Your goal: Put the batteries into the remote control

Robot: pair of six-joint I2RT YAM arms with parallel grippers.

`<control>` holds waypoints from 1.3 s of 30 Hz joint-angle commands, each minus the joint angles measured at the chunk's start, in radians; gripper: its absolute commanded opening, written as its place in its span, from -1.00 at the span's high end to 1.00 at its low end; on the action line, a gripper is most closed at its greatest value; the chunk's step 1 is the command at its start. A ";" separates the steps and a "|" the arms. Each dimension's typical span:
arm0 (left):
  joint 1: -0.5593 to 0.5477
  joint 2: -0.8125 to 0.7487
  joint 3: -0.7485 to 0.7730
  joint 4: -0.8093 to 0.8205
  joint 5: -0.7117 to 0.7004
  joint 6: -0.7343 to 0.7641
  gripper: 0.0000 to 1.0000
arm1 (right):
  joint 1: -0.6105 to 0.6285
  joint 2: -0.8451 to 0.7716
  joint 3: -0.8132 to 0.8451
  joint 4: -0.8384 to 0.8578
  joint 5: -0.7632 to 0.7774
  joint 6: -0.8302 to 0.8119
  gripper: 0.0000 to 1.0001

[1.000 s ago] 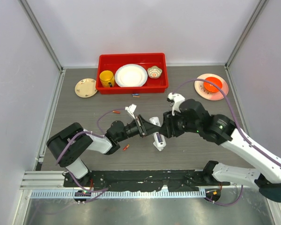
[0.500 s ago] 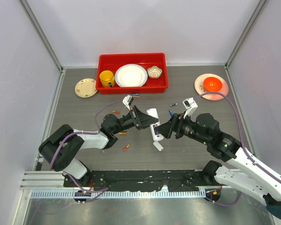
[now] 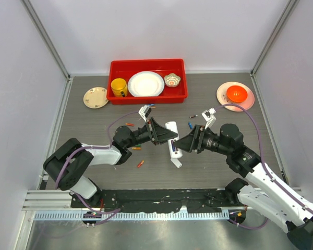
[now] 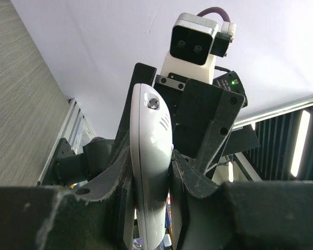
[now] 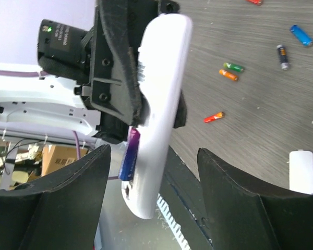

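Note:
My left gripper (image 3: 164, 136) is shut on the white remote control (image 3: 172, 136) and holds it above the table. In the left wrist view the remote (image 4: 151, 146) is clamped edge-on between both fingers. In the right wrist view the remote (image 5: 164, 94) stands on end with a blue-purple battery (image 5: 129, 155) in its recess. My right gripper (image 5: 152, 152) is open, with its fingers on either side of the remote's lower end, not touching it. In the top view it (image 3: 188, 142) sits just right of the remote. Loose batteries lie on the table: green (image 5: 233, 66), orange (image 5: 228, 75), orange-red (image 5: 214, 117), blue (image 5: 301, 35).
A small flat white cover (image 3: 176, 162) lies below the remote on the table. A red tray (image 3: 146, 96) with a yellow mug, a plate and a bowl stands at the back. A beige plate (image 3: 96, 97) is at the back left, and a pink plate with an orange bowl (image 3: 236, 95) at the back right.
My right arm has turned its gripper and opened it wider, and its gripper now faces the remote from the right. My left gripper has shifted up with the remote.

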 commanded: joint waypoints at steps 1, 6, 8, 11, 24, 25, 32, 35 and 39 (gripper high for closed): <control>0.002 -0.010 0.033 0.257 0.017 -0.009 1.00 | -0.004 0.002 0.001 0.110 -0.102 0.025 -0.44; 0.000 -0.009 0.033 0.255 0.020 -0.008 1.00 | -0.005 0.025 -0.004 0.116 -0.121 0.031 -0.38; 0.000 -0.010 0.033 0.257 0.020 -0.008 1.00 | -0.005 0.032 -0.011 0.114 -0.127 0.028 -0.34; 0.000 -0.014 0.033 0.257 0.021 -0.006 1.00 | -0.005 0.045 -0.020 0.143 -0.133 0.033 -0.29; 0.002 -0.035 0.019 0.257 0.026 -0.001 1.00 | -0.005 0.071 -0.030 0.174 -0.141 0.051 -0.20; 0.000 -0.035 0.019 0.257 0.024 -0.001 1.00 | -0.005 0.067 -0.030 0.176 -0.141 0.054 -0.22; 0.000 -0.038 0.013 0.257 0.024 0.003 1.00 | -0.007 0.056 -0.030 0.182 -0.136 0.065 -0.26; 0.000 -0.041 0.013 0.257 0.023 0.005 1.00 | -0.005 0.058 -0.036 0.182 -0.138 0.065 -0.19; 0.000 -0.047 0.015 0.257 0.023 0.005 1.00 | -0.007 0.061 -0.048 0.182 -0.145 0.060 -0.05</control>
